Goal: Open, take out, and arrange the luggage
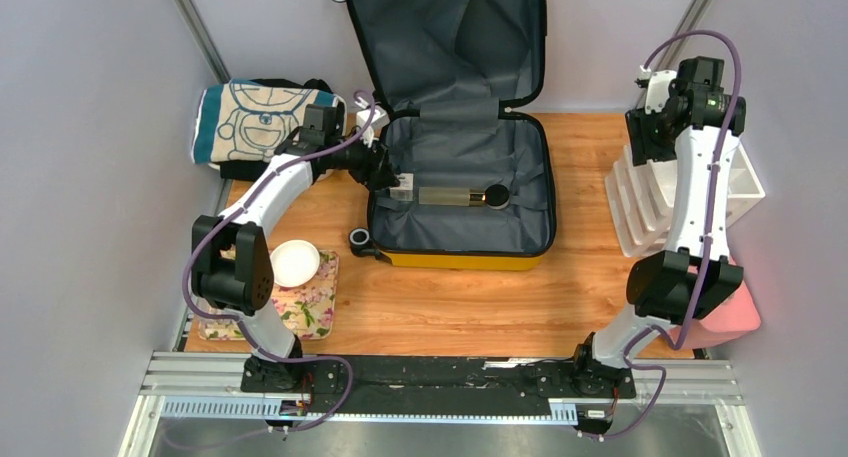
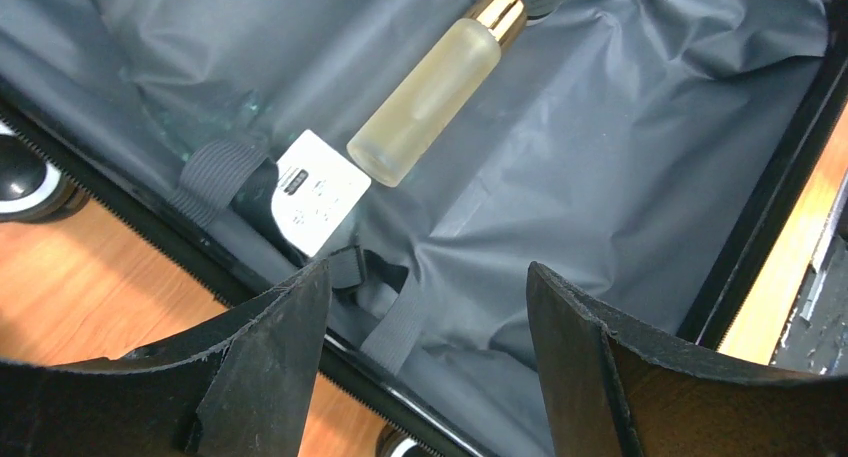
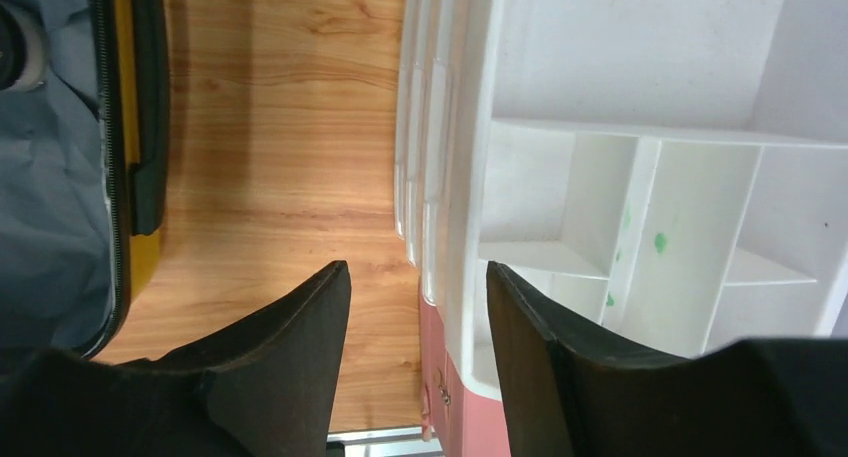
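Two arms work on one wooden table point(image 1: 450, 312), closed in by pale grey walls point(image 1: 90, 127) on three sides, with two slanted metal posts point(image 1: 200, 27) in the far corners and one metal rail point(image 1: 450, 377) along the near edge.

I count one luggage point(image 1: 455, 260) – it lies open in the middle of the table at the far side. Its yellow lower shell is flat on the wood and its lid stands up against the back wall, the dark grey lining showing in both halves. From above I see two of its black wheels point(image 1: 360, 239), both on the left side.

Inside the lower shell I count three things: one frosted bottle point(image 2: 435, 92) with a gold cap, one round jar with a black lid, and one small white device point(image 2: 318, 190) touching the bottle's base.

On the left of the table there is one white bowl point(image 1: 295, 262) on one flowered mat point(image 1: 315, 307), and further back one folded cloth point(image 1: 255, 122) with a blue cartoon print. On the right stands one white organizer point(image 1: 740, 182) with several compartments, and near it one pink case point(image 1: 735, 322).

My left gripper point(image 2: 428, 277) hangs over the left rim of the lower shell – fingers spread wide, nothing between them. My right gripper point(image 3: 417, 272) is above the left edge of the organizer, also spread apart and holding nothing.
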Tool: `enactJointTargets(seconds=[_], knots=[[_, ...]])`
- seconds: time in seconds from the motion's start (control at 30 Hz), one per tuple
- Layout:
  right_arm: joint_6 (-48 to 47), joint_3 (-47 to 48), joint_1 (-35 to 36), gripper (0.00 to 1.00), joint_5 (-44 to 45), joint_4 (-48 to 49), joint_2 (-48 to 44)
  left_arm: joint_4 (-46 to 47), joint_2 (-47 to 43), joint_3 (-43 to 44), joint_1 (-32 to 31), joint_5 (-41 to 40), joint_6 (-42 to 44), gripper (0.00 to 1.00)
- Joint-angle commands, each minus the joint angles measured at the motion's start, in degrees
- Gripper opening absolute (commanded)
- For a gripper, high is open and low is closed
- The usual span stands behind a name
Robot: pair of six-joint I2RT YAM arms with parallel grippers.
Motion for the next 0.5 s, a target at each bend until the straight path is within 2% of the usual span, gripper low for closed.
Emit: enactJointTargets(seconds=[0.0,0.2,0.33,0.43,0.47], knots=[[-1.7,0.6,-1.1,0.57,5.5,0.0,1.5,3.6,-1.1,0.6,-0.6,2.3,-1.4,0.79],[-1.9,2.2,-3.2,0.55,5.7,-0.8,6.6,5.6,-0.9,0.5,-0.6,2.3,-3.9,0.79],[-2.5,4.1,-3.5,0.49,0.6,-2.5,9.5,6.0,-0.9,0.1,-0.6,1.8,-4.1,0.79],[-3.1,5.6,-3.5,0.30,-4.5,-4.3,11.1,6.4,-1.0,-0.5,-0.6,0.9,-4.5,0.79],[-3.1,6.9,-3.5,0.18,-5.6,-4.9,11.5,6.5,-0.9,-0.7,-0.6,0.8,-5.0,0.79]])
